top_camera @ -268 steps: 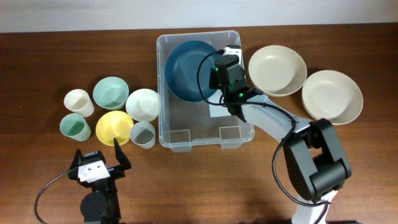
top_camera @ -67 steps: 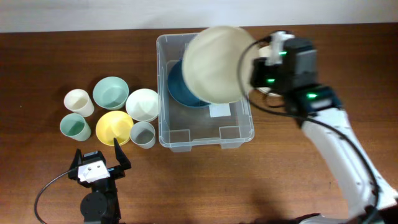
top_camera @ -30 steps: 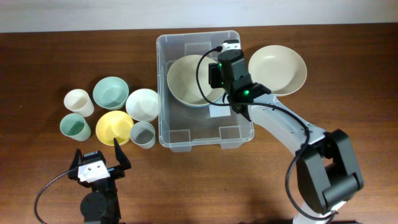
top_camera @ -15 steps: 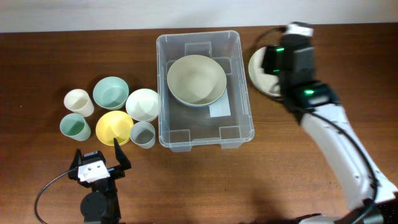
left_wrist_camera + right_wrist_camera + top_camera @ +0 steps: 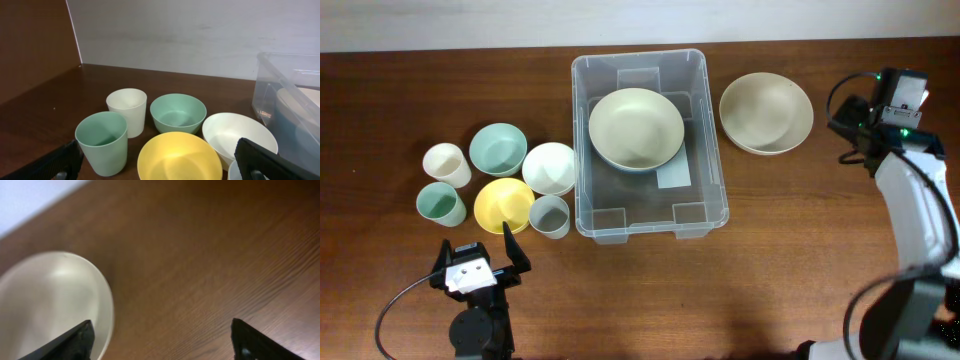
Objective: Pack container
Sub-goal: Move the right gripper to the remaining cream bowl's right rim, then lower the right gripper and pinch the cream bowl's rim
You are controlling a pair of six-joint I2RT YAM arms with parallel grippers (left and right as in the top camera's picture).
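Right gripper (image 5: 161,332) empty near one beige bowl (image 5: 47,305)

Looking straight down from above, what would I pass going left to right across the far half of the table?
Cream cup → teal bowl → white bowl → clear container holding a cream bowl → beige bowl on the table → right hand.

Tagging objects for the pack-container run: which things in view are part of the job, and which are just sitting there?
Job: container, beige bowl inside it, second beige bowl on the table to its right.

Sitting untouched, probably packed later: cream cup, mint cup, grey cup, teal bowl, white bowl, yellow bowl.
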